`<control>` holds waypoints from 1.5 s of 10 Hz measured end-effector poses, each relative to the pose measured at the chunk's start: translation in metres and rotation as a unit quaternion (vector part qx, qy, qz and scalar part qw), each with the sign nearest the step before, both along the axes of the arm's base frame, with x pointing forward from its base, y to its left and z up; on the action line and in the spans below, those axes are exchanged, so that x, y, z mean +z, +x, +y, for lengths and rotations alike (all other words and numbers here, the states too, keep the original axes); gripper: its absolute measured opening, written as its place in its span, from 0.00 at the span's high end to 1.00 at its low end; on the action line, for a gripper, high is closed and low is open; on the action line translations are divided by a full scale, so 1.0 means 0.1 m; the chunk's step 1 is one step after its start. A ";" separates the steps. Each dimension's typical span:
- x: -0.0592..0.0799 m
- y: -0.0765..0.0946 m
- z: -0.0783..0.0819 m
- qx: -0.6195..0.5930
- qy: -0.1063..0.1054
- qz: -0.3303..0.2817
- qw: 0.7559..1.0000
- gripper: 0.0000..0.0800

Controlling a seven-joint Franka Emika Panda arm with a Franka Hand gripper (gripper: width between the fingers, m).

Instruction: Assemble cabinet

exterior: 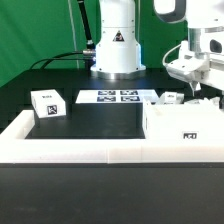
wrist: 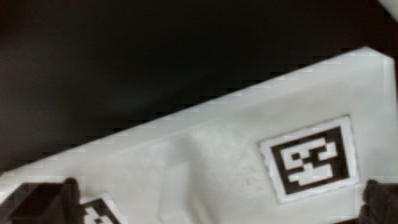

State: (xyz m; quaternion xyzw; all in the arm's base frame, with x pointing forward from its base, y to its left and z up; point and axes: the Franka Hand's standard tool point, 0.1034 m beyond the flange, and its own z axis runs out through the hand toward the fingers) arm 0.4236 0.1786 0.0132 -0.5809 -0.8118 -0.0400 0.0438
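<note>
Where the cabinet point(exterior: 185, 125) sits, the tool point(exterior: 196, 88) hangs above, spread.

Marker board point(exterior: 107, 97) on black table point(exterior: 100, 122), white border rail point(exterior: 70, 152) nearby

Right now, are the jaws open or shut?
Open. In the wrist view the two fingertips stand wide apart, and the tagged white cabinet part lies beyond them, not clamped.
</note>
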 end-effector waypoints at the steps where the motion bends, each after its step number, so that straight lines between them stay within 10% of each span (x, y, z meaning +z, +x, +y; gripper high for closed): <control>1: 0.00 0.00 0.02 -0.002 0.000 0.001 1.000 0.16; 7: 0.00 -0.01 0.03 -0.008 0.000 0.002 1.000 0.92; 12: 0.06 -0.11 -0.17 -0.129 -0.004 0.009 0.992 0.92; 15: 0.37 0.01 -0.39 -0.154 -0.028 -0.006 0.988 0.92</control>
